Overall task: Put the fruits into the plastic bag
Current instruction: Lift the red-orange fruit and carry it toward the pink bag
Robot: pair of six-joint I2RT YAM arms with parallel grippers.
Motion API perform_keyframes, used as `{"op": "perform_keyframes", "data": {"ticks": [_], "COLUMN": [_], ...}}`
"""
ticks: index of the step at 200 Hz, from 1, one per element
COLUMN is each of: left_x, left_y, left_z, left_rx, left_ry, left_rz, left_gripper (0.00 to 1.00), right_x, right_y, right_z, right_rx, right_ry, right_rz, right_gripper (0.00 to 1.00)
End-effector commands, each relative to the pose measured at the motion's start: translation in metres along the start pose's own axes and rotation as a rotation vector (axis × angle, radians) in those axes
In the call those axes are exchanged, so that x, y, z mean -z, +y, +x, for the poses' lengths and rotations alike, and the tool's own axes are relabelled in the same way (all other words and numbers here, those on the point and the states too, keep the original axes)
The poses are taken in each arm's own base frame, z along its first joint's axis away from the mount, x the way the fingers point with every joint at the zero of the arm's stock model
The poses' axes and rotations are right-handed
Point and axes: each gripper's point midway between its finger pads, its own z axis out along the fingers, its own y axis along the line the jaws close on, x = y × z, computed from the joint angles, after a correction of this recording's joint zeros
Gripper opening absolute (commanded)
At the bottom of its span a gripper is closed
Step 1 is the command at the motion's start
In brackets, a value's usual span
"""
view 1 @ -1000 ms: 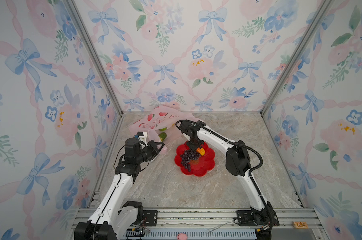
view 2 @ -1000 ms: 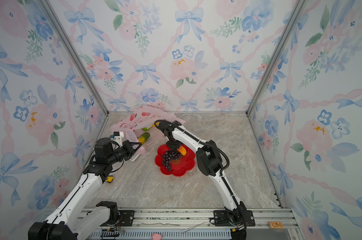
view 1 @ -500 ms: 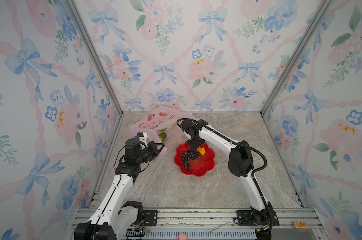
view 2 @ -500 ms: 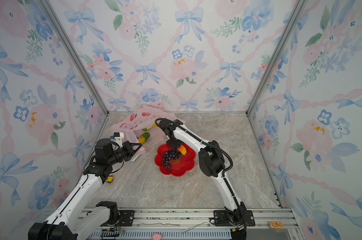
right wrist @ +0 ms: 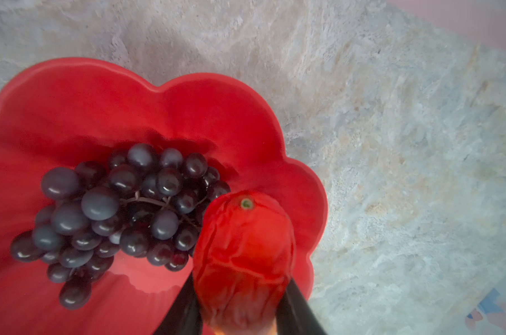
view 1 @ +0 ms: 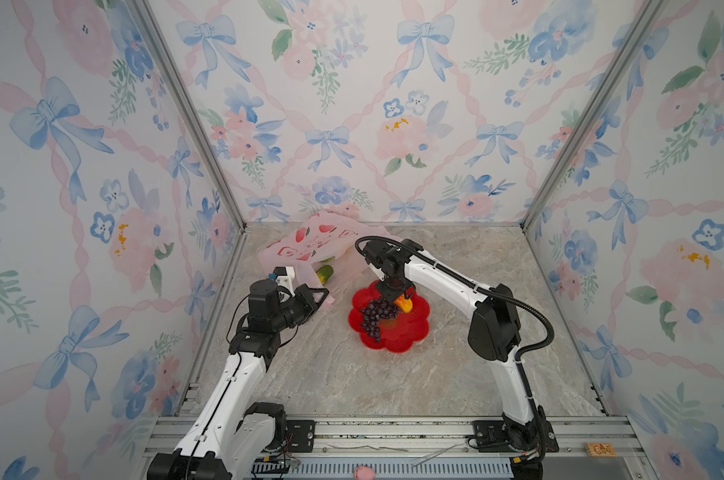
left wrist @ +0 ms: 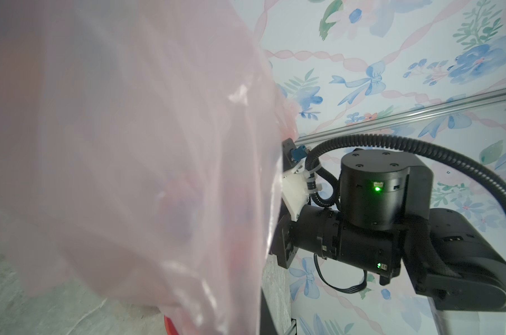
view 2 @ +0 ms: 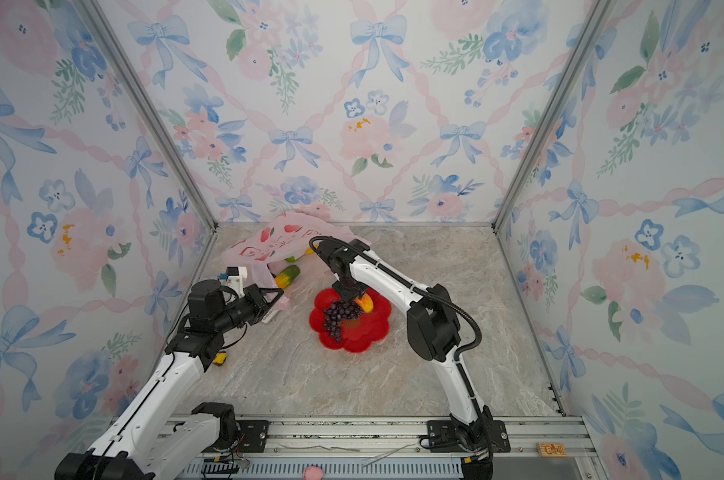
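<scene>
The pink plastic bag (view 1: 318, 245) (view 2: 277, 245) lies crumpled at the back left. My left gripper (view 1: 316, 297) (view 2: 273, 296) is shut on its near edge, and in the left wrist view the bag's film (left wrist: 129, 145) hides the jaws. A green cucumber-like fruit (view 1: 326, 273) (view 2: 287, 276) lies in the bag's mouth. My right gripper (view 1: 397, 296) (view 2: 354, 296) (right wrist: 240, 304) is part open around a red-yellow mango (view 1: 405, 304) (right wrist: 243, 246) over the red plate (view 1: 410, 336) (right wrist: 129, 110). A dark purple grape bunch (view 1: 374, 316) (view 2: 337, 316) (right wrist: 115, 208) lies on the plate beside the mango.
Patterned walls close in the marble floor on three sides, with metal posts in the back corners. A small yellow object (view 2: 220, 358) lies by the left arm. The right arm (left wrist: 376, 217) shows beyond the bag in the left wrist view. A rail (view 1: 393, 432) runs along the front.
The right arm's elbow has shifted a little to the right and its jaws have narrowed slightly on the mango. The left arm and the bag have not moved.
</scene>
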Motion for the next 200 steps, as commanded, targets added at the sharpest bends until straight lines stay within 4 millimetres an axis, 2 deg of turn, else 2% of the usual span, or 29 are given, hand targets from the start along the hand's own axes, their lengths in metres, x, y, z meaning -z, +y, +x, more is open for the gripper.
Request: {"op": "perform_keyframes", "data": {"ticks": [1, 91, 134, 169, 200], "left_x": [0.002, 0.006, 0.008, 0.009, 0.011], "left_y": [0.000, 0.000, 0.000, -0.001, -0.001], "left_z": [0.004, 0.007, 0.008, 0.010, 0.012], "left_rx": [0.000, 0.000, 0.000, 0.000, 0.002], "left_ry": [0.010, 0.002, 0.000, 0.001, 0.005], "left_rz": [0.013, 0.021, 0.024, 0.031, 0.036], "left_gripper": [0.00, 0.00, 0.00, 0.00, 0.00], "right_x": [0.025, 0.058, 0.080, 0.100, 0.121], "right_y": [0.002, 0.006, 0.007, 0.003, -0.007], "right_z": [0.001, 0.008, 0.007, 0.004, 0.001], "right_rx": [-0.030, -0.112, -0.179, -0.277, -0.431], "right_ry": [-0.044, -0.114, -0.173, -0.237, -0.316], "right_rz": [-0.018, -0.097, -0.167, -0.257, -0.381], "right_gripper": [0.36, 0.36, 0.36, 0.36, 0.36]}}
